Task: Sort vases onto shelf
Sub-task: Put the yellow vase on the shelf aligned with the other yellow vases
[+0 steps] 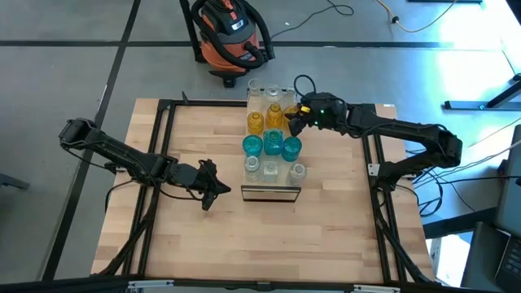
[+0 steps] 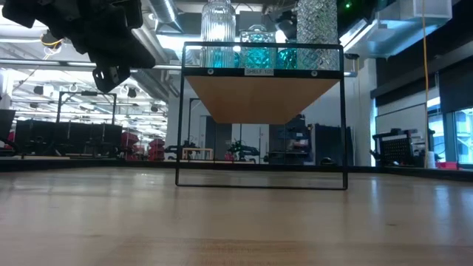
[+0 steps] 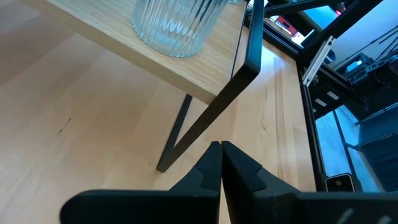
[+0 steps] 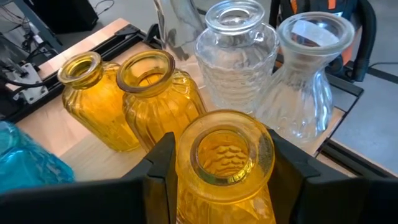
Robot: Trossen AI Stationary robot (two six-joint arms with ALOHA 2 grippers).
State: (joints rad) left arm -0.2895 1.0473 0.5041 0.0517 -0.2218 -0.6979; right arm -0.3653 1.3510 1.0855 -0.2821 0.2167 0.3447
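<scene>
The right hand (image 4: 225, 168) grips an amber vase (image 4: 225, 163), its lower body hidden, beside two amber vases (image 4: 134, 99) on the shelf (image 1: 271, 193). The left hand (image 1: 210, 194), pinched shut and empty, hangs over bare worktop (image 1: 203, 244) near the shelf's front edge.

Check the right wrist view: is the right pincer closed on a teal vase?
No. The right pincer grips an amber-yellow vase between its fingers; a teal vase stands apart at the edge.
</scene>
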